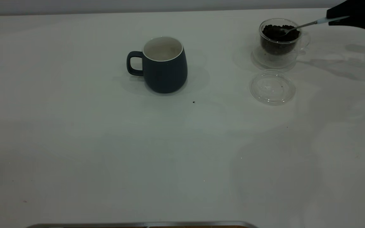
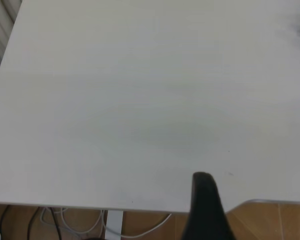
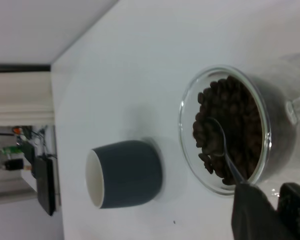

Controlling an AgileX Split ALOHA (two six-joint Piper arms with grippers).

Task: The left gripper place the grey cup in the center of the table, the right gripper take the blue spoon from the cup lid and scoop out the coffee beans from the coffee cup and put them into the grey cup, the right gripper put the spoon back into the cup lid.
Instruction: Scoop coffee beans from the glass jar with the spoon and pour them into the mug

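Observation:
The grey cup stands upright near the middle of the table, handle to the left, its white inside bare; in the right wrist view the grey cup shows from the side. At the far right stands the glass coffee cup holding a heap of coffee beans. My right gripper is shut on the blue spoon by its pale handle. The steel bowl of the spoon rests in the beans. The clear cup lid lies bare just in front of the coffee cup. My left gripper hangs over the table's edge, far from all of this.
A tiny dark speck lies in front of the grey cup. A metal-edged strip runs along the near table edge. Cables hang below the table edge in the left wrist view. Past the table's left end sits a dark device.

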